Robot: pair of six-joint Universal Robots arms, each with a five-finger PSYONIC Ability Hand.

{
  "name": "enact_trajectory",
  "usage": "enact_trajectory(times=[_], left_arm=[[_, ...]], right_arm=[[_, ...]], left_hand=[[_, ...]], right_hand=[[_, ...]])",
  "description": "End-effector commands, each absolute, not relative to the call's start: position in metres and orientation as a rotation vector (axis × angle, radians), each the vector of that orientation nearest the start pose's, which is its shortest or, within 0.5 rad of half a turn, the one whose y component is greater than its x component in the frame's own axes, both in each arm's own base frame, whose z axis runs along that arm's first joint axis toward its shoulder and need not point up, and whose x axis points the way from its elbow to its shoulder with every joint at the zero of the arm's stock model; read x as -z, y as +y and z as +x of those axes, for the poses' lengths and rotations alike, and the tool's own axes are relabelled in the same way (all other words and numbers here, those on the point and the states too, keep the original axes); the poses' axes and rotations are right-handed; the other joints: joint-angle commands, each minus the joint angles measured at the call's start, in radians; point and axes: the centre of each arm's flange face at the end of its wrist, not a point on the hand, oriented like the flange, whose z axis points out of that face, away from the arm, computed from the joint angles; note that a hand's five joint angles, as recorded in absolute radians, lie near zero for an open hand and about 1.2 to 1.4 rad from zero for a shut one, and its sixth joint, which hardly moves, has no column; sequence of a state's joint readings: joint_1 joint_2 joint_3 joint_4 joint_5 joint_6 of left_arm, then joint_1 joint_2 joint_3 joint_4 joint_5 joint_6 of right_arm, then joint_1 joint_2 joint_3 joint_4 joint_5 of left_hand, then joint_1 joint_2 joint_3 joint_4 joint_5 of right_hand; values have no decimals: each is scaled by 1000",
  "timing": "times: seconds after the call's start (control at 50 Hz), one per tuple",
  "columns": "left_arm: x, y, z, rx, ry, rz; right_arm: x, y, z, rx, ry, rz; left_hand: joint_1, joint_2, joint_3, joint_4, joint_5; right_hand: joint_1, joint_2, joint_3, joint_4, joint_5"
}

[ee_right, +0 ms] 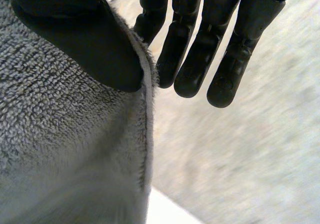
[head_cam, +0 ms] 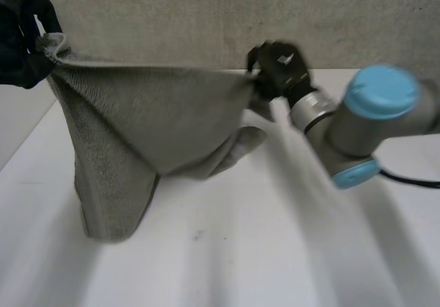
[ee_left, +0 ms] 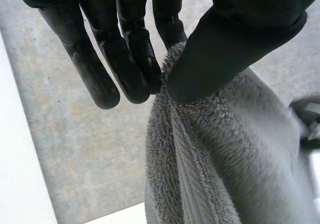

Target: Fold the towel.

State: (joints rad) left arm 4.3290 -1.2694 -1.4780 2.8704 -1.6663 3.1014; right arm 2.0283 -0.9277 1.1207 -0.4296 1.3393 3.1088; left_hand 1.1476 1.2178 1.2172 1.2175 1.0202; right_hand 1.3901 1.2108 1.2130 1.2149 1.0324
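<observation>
Grey towel (head_cam: pixel 144 135) hangs stretched above the white table (head_cam: pixel 227 252), its lower folds hanging free; left hand (ee_left: pixel 210 43) and right hand (ee_right: pixel 85 43) each pinch an upper corner between thumb and fingers.

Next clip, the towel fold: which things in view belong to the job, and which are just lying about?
Part of the job:
- towel, stretched between the hands
- left hand, thumb and fingers pinching one end of its top edge
- right hand, pinching the other end

Just there:
- white table, with the towel's lower end above it
- grey surface beyond the table
</observation>
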Motion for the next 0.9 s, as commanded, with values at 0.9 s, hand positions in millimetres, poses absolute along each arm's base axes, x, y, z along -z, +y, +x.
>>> enact_trajectory(times=[0.9], left_arm=[[-250,-352,-266,2109,2575,256]], right_arm=[[-242,-363,248,2063,2222,-1294]], left_hand=[[249,178,179,179,202]], right_hand=[[6,185,183,181,189]])
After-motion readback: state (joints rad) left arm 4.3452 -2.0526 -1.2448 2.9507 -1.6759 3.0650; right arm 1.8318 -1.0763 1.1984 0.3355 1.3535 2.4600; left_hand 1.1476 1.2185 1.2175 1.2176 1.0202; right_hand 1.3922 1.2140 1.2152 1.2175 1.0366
